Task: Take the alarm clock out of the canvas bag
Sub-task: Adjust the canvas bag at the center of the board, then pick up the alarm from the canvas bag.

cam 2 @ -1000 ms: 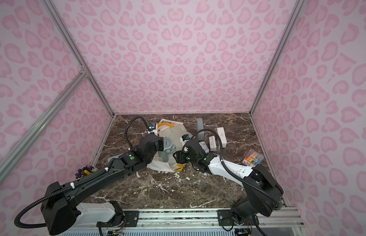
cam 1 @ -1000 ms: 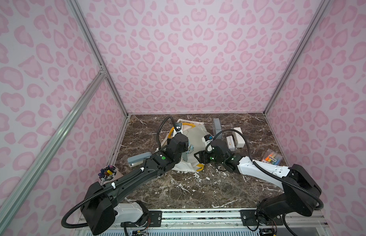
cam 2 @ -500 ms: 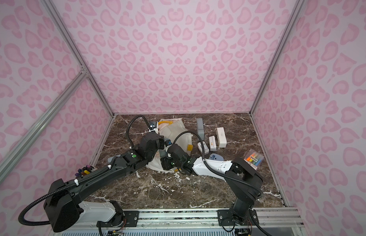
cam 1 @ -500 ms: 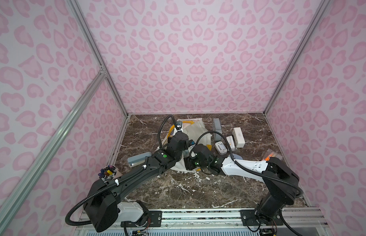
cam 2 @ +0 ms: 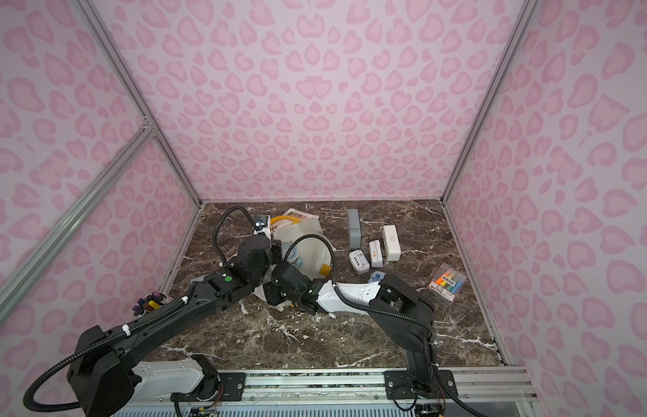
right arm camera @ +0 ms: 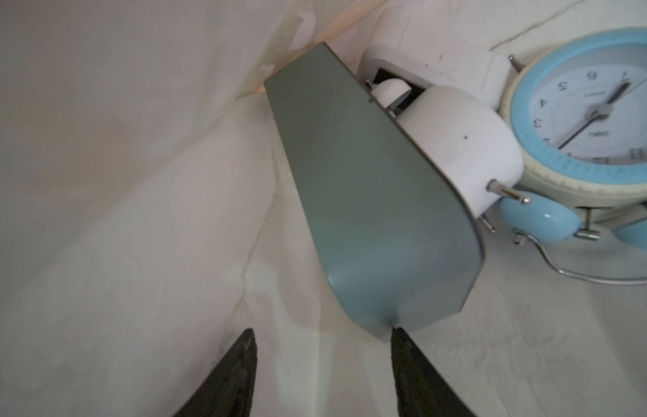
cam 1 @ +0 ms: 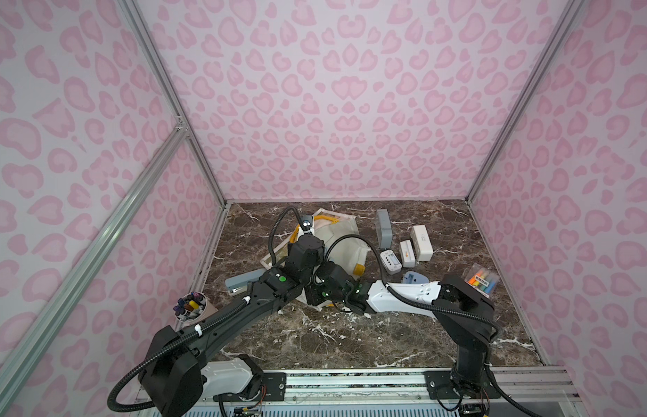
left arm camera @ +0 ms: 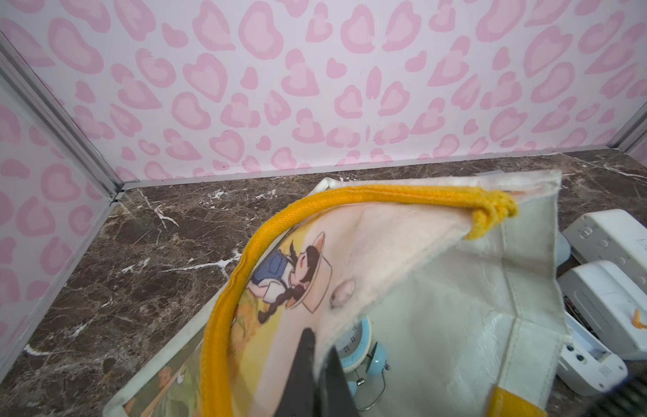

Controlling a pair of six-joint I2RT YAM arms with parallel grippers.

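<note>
The white canvas bag [cam 1: 342, 231] [cam 2: 307, 231] lies on the marble table with its mouth toward the arms. My left gripper [left arm camera: 319, 341] is shut on the bag's upper rim [left arm camera: 369, 303] beside the yellow handle [left arm camera: 351, 195] and holds the mouth up. Inside lies a light-blue twin-bell alarm clock [left arm camera: 358, 343] [right arm camera: 585, 119], partly seen in a top view [cam 2: 291, 254]. My right gripper [right arm camera: 322, 329] is open inside the bag, short of the clock. One fingertip [right arm camera: 399, 334] touches a grey-green wedge-shaped object [right arm camera: 369, 198] that lies against the clock.
Right of the bag stand a grey box [cam 1: 383, 229] and several white clocks [cam 1: 421, 242]. A highlighter pack [cam 1: 482, 281] lies at the far right. A cup of pens [cam 1: 190, 307] and a grey stapler [cam 1: 242, 283] sit at the left.
My right arm has swung left and pushed its gripper into the bag's mouth, its jaws a little narrower. The left gripper has kept its hold on the rim.
</note>
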